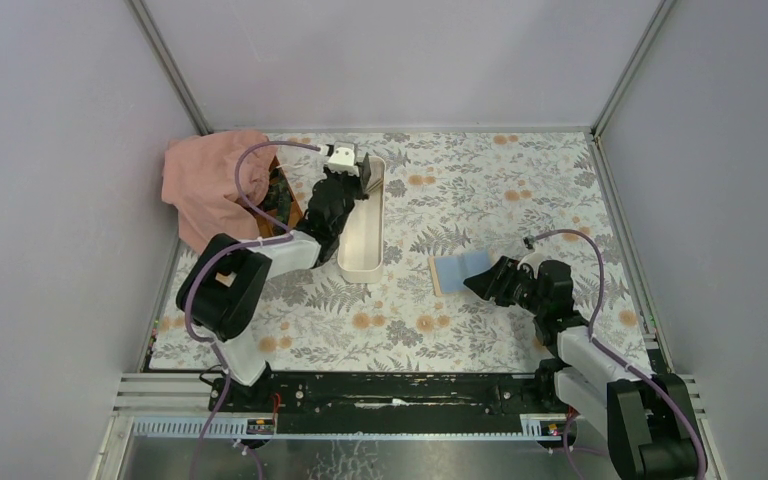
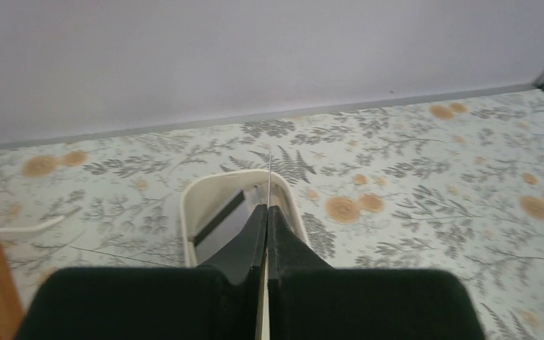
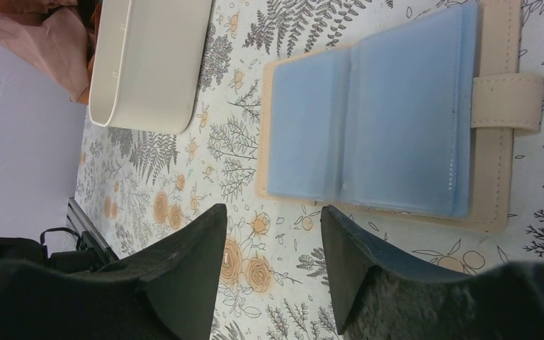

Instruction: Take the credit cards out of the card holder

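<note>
From left to right the overhead view holds one pink cloth (image 1: pixel 210 185), one wooden box (image 1: pixel 282 196) half covered by it, one long white tray (image 1: pixel 346 262), one wallet (image 1: pixel 458 271) and two arms, all on a flowered table cover (image 1: pixel 480 190).

Two cards can be counted. The left gripper (image 2: pixel 268 210) is at the far end of the tray, its jaws pressed together on one card (image 1: pixel 370 172). The left wrist camera sees that card edge-on, as a thin upright line rising from between the fingers above the tray's rounded end. The same view shows a second card (image 2: pixel 230 223) inside the tray, pale with a dark stripe, which the overhead camera shows only in part, the arm being in the way.

The wallet lies open and flat on the table cover, right of the tray's near end and apart from it. Only the right wrist camera shows its detail: light blue sleeves inside a tan cover, with a tan strap sticking out on one side. No card shows in the sleeves facing up.

The right gripper (image 3: pixel 273 212) stands at the wallet's near right edge, just beside it, fingers spread, with nothing between them.
</note>
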Robot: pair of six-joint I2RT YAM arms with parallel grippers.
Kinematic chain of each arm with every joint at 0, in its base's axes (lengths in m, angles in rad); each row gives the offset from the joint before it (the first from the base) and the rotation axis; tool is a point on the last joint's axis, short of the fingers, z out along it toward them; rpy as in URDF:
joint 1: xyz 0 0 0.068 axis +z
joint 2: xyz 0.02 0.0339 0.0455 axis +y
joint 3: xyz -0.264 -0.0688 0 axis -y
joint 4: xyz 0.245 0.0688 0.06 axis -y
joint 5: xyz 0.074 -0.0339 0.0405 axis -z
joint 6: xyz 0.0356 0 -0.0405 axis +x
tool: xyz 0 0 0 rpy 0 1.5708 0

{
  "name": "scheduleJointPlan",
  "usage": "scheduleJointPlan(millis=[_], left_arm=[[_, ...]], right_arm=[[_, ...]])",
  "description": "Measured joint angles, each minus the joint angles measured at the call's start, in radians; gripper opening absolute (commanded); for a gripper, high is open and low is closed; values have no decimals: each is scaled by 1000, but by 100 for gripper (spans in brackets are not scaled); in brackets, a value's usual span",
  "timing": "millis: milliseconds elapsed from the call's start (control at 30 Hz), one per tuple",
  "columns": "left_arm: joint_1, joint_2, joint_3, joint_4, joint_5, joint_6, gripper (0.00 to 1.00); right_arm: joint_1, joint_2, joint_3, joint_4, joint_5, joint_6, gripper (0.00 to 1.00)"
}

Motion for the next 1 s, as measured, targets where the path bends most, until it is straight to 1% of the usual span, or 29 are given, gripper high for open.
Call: scheduleJointPlan(millis=[133, 300, 500, 767, 933, 1000], left_arm=[[16, 25, 32, -1, -40, 59, 0], [21, 80, 110, 0, -89, 151, 0], [31, 186, 199, -2, -104, 209, 0], [53, 319, 294, -25, -119, 233, 0], [82, 365, 332, -70, -114, 217, 0], [87, 379, 347, -85, -109, 211, 3]], right_arm=[[0, 30, 0, 15, 0, 0, 58], [0, 57, 0, 28, 0, 0, 58], [0, 95, 0, 42, 1, 0, 58], [0, 169, 0, 83, 0, 7, 58], [0, 188, 1, 103, 0, 8, 57], [0, 197, 1, 111, -1, 9, 57]])
